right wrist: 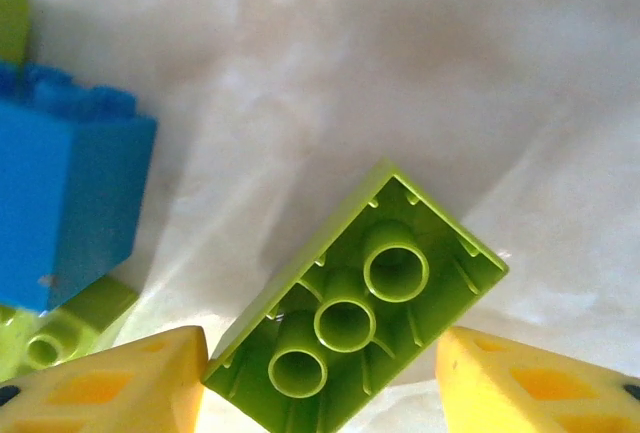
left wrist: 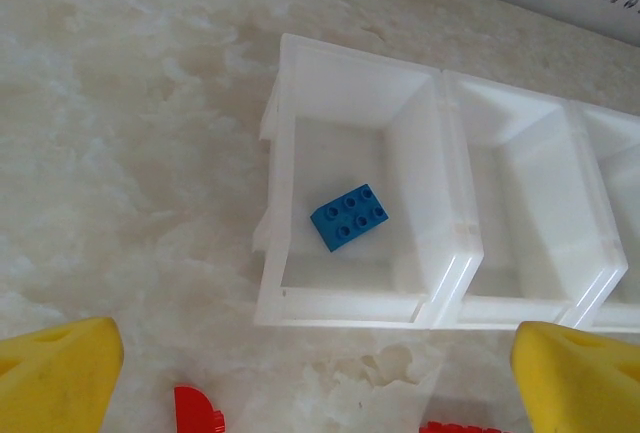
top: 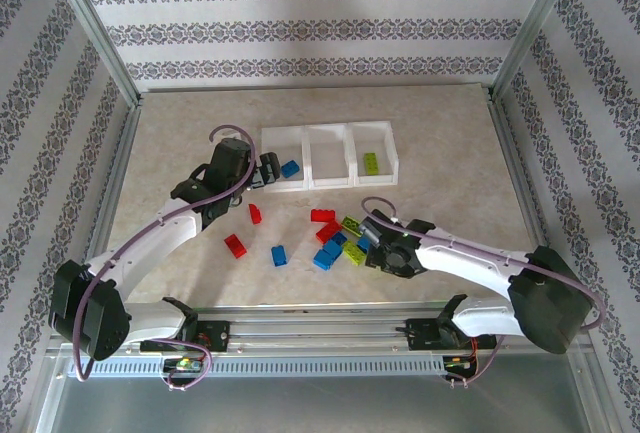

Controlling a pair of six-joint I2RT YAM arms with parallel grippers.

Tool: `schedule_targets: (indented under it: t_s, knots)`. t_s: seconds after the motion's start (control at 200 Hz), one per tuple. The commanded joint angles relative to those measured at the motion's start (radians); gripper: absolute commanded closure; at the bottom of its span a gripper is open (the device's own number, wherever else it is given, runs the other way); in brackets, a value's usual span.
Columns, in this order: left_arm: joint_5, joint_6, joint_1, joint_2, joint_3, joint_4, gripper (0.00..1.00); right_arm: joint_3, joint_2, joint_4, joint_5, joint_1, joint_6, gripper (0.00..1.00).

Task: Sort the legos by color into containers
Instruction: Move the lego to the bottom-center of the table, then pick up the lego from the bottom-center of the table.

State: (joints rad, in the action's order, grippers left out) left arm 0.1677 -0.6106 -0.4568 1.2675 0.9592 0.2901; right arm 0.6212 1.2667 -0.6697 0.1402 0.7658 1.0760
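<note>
Presently half open, the right gripper (right wrist: pixel 320 358) straddles a skewed green brick (right wrist: pixel 355 298); closing on its corners may twist it out sideways.

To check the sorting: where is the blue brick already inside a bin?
In the top view the blue brick lies alone in the leftmost bin, just beside the left gripper.
</note>
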Motion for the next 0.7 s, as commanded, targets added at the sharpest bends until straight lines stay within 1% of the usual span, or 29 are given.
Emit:
schedule_targets:
  t_s: [0.0, 0.15, 0.285, 0.395, 0.7]
  knots:
    - [0.021, -0.012, 0.01, -0.025, -0.012, 0.001, 0.0, -0.011, -0.017, -0.048, 0.012, -0.04, -0.029, 0.41]
    - [0.019, -0.009, 0.012, -0.024, -0.012, 0.002, 0.0, -0.007, -0.009, -0.032, 0.001, -0.072, -0.038, 0.42]
    - [0.017, -0.008, 0.013, -0.025, -0.016, 0.003, 0.0, 0.001, -0.004, 0.001, -0.004, -0.076, -0.034, 0.37]
    - [0.012, -0.012, 0.014, -0.023, -0.025, 0.003, 0.01, 0.002, 0.007, 0.03, -0.004, -0.089, -0.038, 0.37]
    - [0.01, -0.016, 0.018, -0.035, -0.044, 0.014, 0.0, -0.011, 0.05, 0.078, -0.028, -0.119, -0.069, 0.47]
